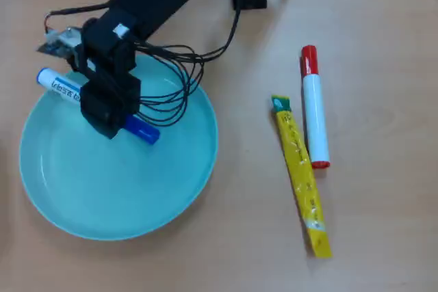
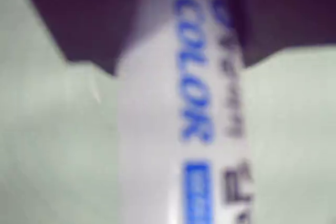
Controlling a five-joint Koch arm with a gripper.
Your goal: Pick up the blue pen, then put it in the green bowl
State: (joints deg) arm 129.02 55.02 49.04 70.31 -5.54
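Now blue pen [image 1: 61,87] over green bowl [image 1: 164,189], in gripper [image 1: 102,111].

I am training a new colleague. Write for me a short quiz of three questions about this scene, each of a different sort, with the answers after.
1. True or false: the blue pen lies flat on the table beside the red marker.
2. Multiple choice: in the overhead view, what lies directly left of the red marker? A) a yellow packet B) a spoon C) a second bowl
3. Short answer: over which object is the gripper positioned?

Key
1. False. The gripper is around its middle, over the green bowl.
2. A, the yellow packet.
3. The green bowl, near its middle in the overhead view.
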